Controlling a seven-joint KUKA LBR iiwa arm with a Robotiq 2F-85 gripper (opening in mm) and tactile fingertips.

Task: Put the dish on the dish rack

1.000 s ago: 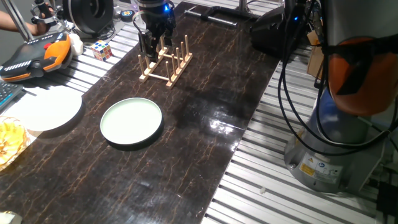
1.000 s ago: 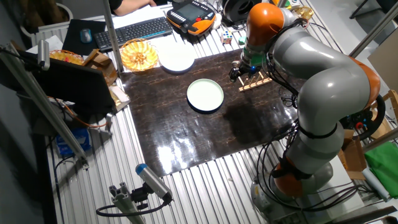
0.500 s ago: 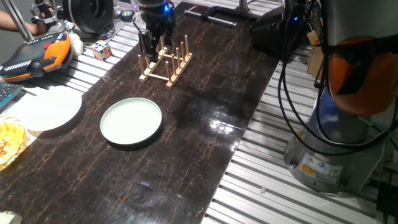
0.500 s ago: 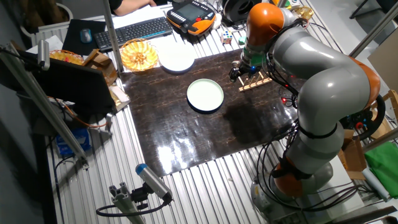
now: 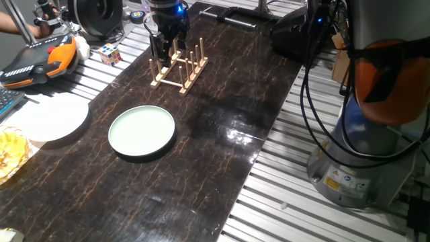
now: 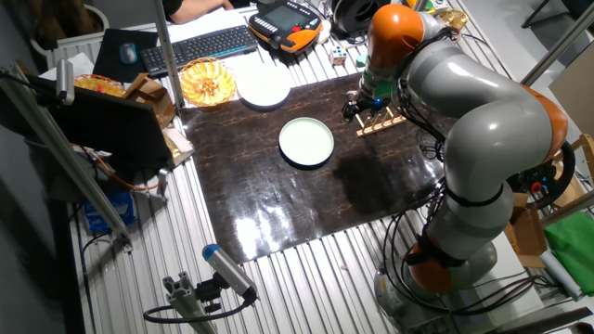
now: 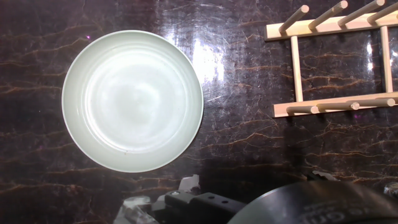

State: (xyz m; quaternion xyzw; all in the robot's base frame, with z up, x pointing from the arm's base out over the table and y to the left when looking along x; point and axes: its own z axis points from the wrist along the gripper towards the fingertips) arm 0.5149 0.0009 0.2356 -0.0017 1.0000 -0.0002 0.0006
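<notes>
Our pincer (image 5: 163, 48) hangs high at the far end of the dish rack (image 5: 180, 67) in one fixed view; its dark fingers only seem to stand among the upright pegs, and we cannot tell if they are spread or pressed together. We see the dish (image 5: 142, 132) lying flat on the dark tabletop (image 5: 222, 94), well apart from the rack, with a white plate (image 5: 48, 116) to its left.

From the other fixed view, we find the pincer (image 6: 357, 105) at the rack (image 6: 379, 119), while the dish (image 6: 306, 142) rests alone near the tabletop (image 6: 278, 204) middle.

Through the hand view, we see the dish (image 7: 132, 101) on the left and the rack (image 7: 336, 62) on the right, not touching.
</notes>
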